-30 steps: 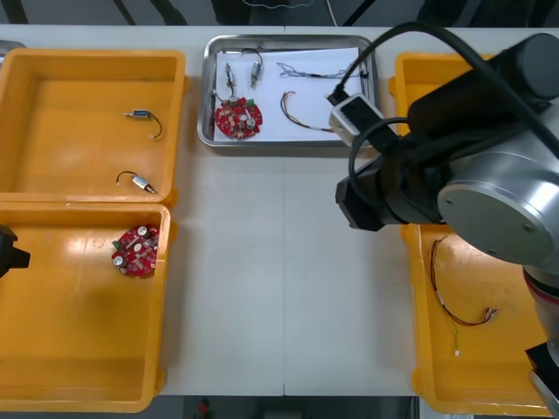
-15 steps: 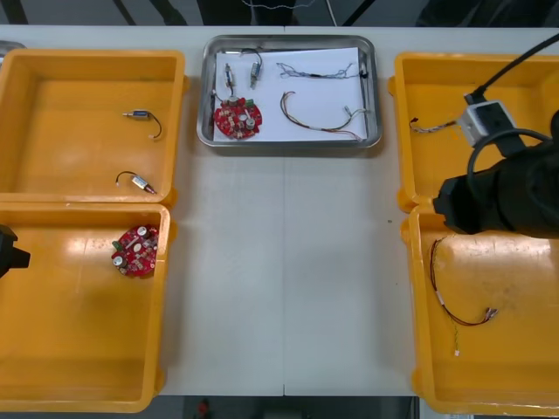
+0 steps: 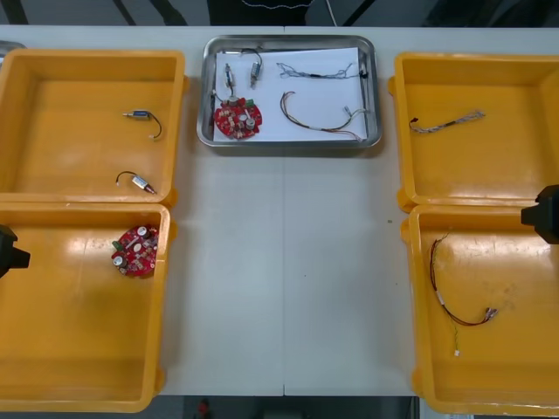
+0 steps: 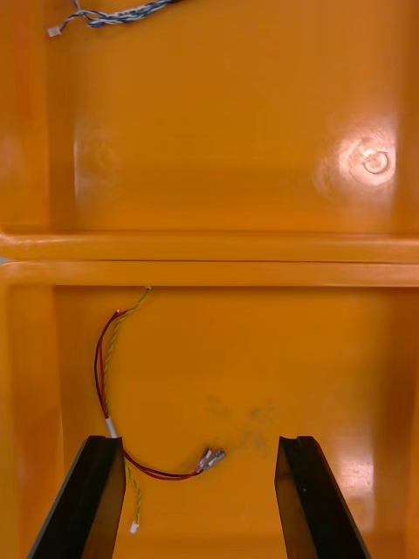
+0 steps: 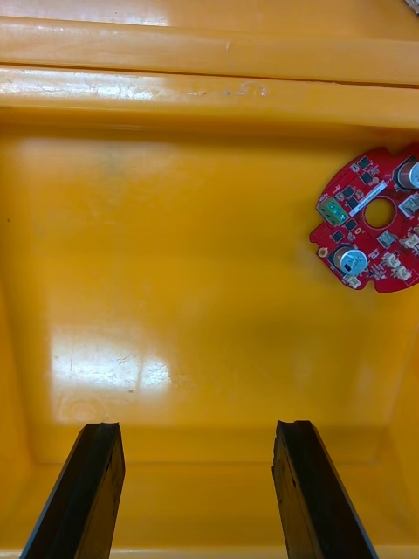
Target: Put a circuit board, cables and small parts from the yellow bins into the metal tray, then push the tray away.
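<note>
Light tabletop (image 3: 288, 279), metal tray (image 3: 288, 147) at 12 o'clock. Left end effector (image 5: 199, 428) spread near circuit board (image 5: 371, 223) at 9 o'clock; right end effector (image 4: 200, 439) spread over red and yellow cable (image 4: 103, 367) at 3 o'clock.

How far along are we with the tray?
Loading looks done: the metal tray holds a circuit board, a blue-white cable, a red-yellow cable and small metal parts. Nothing is in hand: right tool and left tool hang open, over the near right bin and near left bin. Left: likely the push.
</note>
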Robot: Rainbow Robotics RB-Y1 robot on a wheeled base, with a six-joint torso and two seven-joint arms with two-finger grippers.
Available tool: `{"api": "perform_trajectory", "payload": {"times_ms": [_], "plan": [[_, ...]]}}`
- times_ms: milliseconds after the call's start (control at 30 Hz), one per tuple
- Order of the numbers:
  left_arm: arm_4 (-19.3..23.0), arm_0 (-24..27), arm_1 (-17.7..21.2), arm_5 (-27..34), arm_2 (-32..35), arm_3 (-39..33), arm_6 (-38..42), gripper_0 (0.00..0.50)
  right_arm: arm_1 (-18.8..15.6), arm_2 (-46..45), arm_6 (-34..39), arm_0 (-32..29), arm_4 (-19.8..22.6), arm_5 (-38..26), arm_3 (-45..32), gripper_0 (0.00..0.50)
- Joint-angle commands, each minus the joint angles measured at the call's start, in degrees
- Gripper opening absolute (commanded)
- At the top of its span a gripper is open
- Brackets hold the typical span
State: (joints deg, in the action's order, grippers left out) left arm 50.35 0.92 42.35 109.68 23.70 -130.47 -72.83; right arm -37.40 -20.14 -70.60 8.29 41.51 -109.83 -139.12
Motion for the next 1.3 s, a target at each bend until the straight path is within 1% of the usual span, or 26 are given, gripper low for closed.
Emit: {"api": "perform_trajectory", "payload": {"times_ms": [33,100,167,233,333,400,500,700,1300], "plan": [[0.37,-1.18,2.03,0.32,-0.06,-1.54,-4.69,0.5,-2.42,-4.03,0.38,-1.7,2.52,-0.17,1.84,0.5],[0.37,-1.18,2.03,0.32,-0.06,-1.54,-4.69,0.5,-3.21,-4.47,0.2,-1.61,4.54,-0.17,3.95,0.5],[0.37,-1.18,2.03,0.32,-0.06,-1.54,-4.69,0.5,-3.74,-4.38,0.2,-1.61,5.6,-0.17,5.44,0.5],[0.37,-1.18,2.03,0.32,-0.06,-1.54,-4.69,0.5,-4.35,-4.21,0.11,-1.61,5.86,-0.17,6.67,0.5],[0.37,-1.18,2.03,0.32,-0.06,-1.54,-4.69,0.5,-6.2,-3.86,-0.15,-1.34,6.21,-0.17,7.81,0.5],[0.37,-1.18,2.03,0.32,-0.06,-1.54,-4.69,0.5,-6.64,-3.59,-0.24,-0.99,6.39,-0.17,8.17,0.5],[0.37,-1.18,2.03,0.32,-0.06,-1.54,-4.69,0.5,-7.78,-3.06,0.2,0.06,8.06,-0.17,9.31,0.5],[0.37,-1.18,2.03,0.32,-0.06,-1.54,-4.69,0.5,-7.87,-3.06,0.38,0.77,8.15,-0.17,10.1,0.5],[0.37,-1.18,2.03,0.32,-0.06,-1.54,-4.69,0.5,-7.95,-1.75,0.38,0.33,8.15,-0.17,10.1,0.5]]}}
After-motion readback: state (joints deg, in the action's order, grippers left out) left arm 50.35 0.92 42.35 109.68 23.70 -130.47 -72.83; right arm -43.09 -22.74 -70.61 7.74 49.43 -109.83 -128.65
